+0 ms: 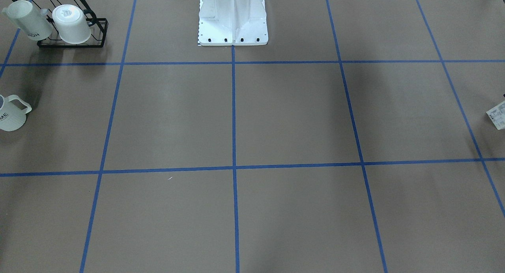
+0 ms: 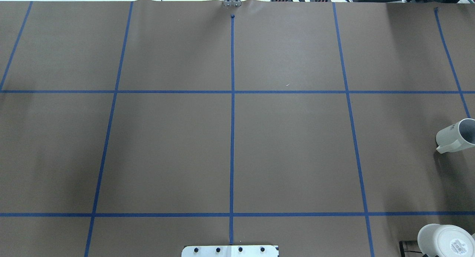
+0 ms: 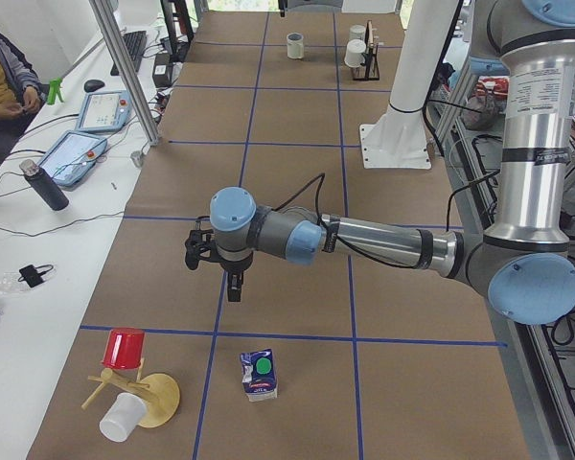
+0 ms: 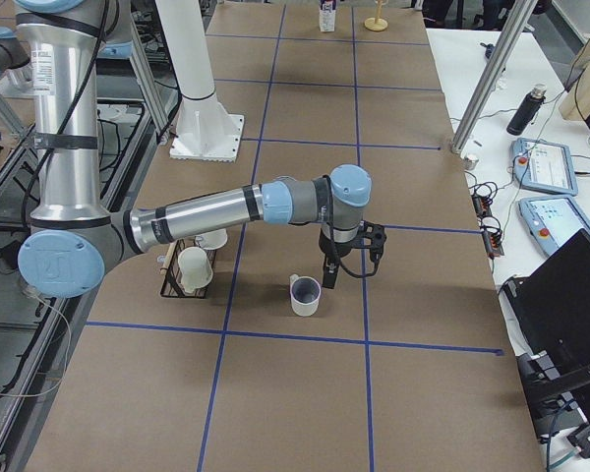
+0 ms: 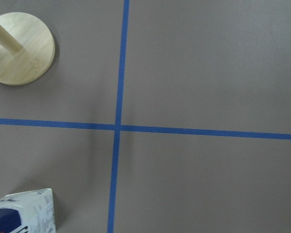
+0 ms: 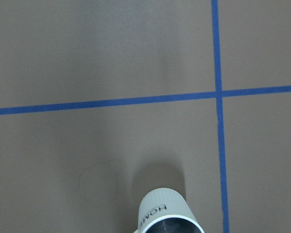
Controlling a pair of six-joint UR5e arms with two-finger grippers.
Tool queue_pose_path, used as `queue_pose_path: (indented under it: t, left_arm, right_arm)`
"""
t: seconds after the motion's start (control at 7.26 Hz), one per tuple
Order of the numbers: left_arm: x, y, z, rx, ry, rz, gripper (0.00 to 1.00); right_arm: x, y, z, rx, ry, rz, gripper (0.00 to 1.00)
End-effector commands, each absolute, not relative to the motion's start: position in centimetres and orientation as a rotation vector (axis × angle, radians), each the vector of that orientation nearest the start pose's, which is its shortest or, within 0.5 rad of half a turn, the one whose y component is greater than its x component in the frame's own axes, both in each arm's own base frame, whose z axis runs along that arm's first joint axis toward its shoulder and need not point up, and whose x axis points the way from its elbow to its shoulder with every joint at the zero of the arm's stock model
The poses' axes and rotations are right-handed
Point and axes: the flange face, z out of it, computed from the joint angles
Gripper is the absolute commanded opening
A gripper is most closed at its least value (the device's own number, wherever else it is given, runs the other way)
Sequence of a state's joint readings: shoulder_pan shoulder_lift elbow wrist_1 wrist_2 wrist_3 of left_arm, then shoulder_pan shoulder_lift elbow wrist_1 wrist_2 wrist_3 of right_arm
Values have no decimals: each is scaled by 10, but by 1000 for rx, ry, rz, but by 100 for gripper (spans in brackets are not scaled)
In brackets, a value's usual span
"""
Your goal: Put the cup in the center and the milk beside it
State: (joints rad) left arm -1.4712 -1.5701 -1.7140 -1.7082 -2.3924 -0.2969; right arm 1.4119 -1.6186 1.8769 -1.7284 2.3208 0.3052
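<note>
The cup (image 4: 306,294), a white ribbed mug with "HOME" lettering, stands upright at the table's right end; it also shows in the front view (image 1: 12,113), the overhead view (image 2: 456,135) and the right wrist view (image 6: 165,213). My right gripper (image 4: 328,273) hangs just above and beside the cup; it is open. The milk (image 3: 260,374), with its green cap, stands at the table's left end, and its corner shows in the left wrist view (image 5: 24,213). My left gripper (image 3: 233,284) hovers above the table short of the milk; it is open.
A black wire rack (image 1: 73,42) with two white mugs stands near the cup, toward the robot's base (image 1: 232,24). A wooden stand (image 3: 153,398) with a red and a white cup sits beside the milk. Blue tape lines grid the brown table.
</note>
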Motion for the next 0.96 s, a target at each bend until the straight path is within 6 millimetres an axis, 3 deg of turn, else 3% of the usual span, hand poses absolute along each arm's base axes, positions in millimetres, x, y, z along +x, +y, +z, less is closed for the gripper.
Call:
queue_pose_path:
  t: [0.0,0.83]
  left_arm:
    - [9,-512,571,94,799,-42,98]
    - [18,-505,566,84,858,-14,98]
  right_arm:
    - [-4,-453,542,-64,-780,104,100]
    - [-14,-456,538,-58,-821,85,100]
